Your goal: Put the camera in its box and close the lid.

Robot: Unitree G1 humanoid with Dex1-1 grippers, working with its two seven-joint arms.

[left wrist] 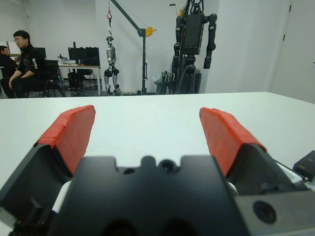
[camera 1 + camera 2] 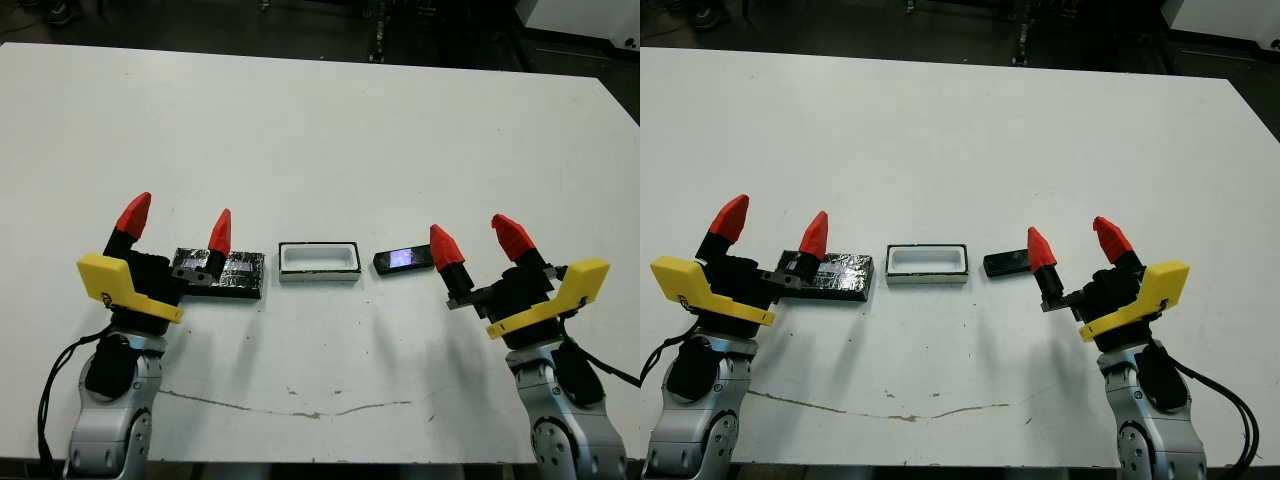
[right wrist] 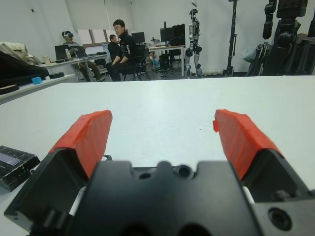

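Head views: nothing packed yet. Box (image 2: 319,261) sits open mid-worktop (image 2: 320,130), white inside showing, with the lid (image 2: 232,272) just to its left and the camera (image 2: 404,260) just to its right, all three in a row. Left gripper (image 2: 176,227) has fingers spread, holding nothing, inner tip over the lid's near end. Right gripper (image 2: 476,237) also spread and empty, inner tip right beside the camera's outer end; can't tell if it touches. Left wrist view: both red fingers (image 1: 71,132) wide apart, bare worktop ahead, people seated at desks in the background. Right wrist view: fingers (image 3: 86,137) spread, camera (image 3: 15,164) off to the side of the inner finger, not between the tips. Judgement: first step is the camera pick. Right gripper should shift inward to straddle the bar across its narrow width, then pinch mid-length so it stays level and drops flat into the box; a skewed grip risks catching the rim.
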